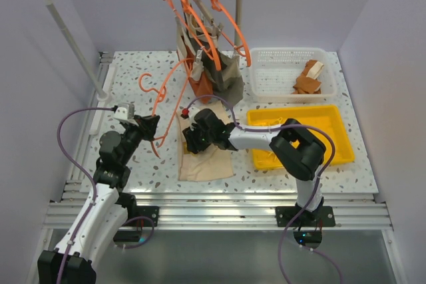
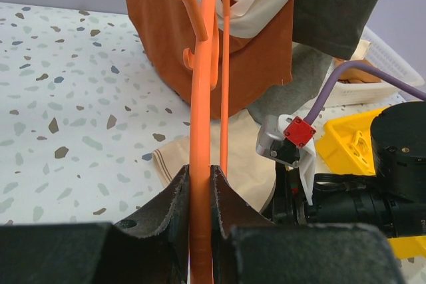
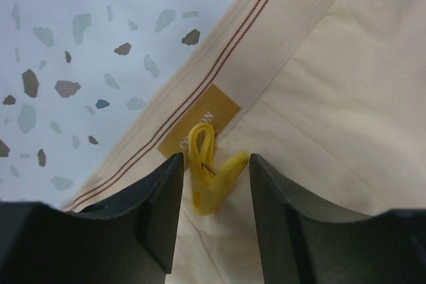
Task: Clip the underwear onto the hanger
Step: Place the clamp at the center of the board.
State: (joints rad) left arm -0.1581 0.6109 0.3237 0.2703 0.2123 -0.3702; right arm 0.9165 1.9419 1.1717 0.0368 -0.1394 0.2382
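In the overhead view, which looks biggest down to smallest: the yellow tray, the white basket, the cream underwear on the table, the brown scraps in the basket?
1. yellow tray
2. white basket
3. underwear, partly covered by the right arm, so its rank against the basket is unsure
4. brown scraps

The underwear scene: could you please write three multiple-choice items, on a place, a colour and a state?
1. Where is the underwear? A on the table; B in the yellow tray; C in the white basket.
2. Colour of the clip at the right gripper? A red; B yellow; C blue.
3. The left gripper is: A open; B shut on the hanger; C shut on the underwear.
Answers: 1 A, it lies flat on the speckled top; 2 B, seen in the right wrist view; 3 B, it clamps the orange wire.
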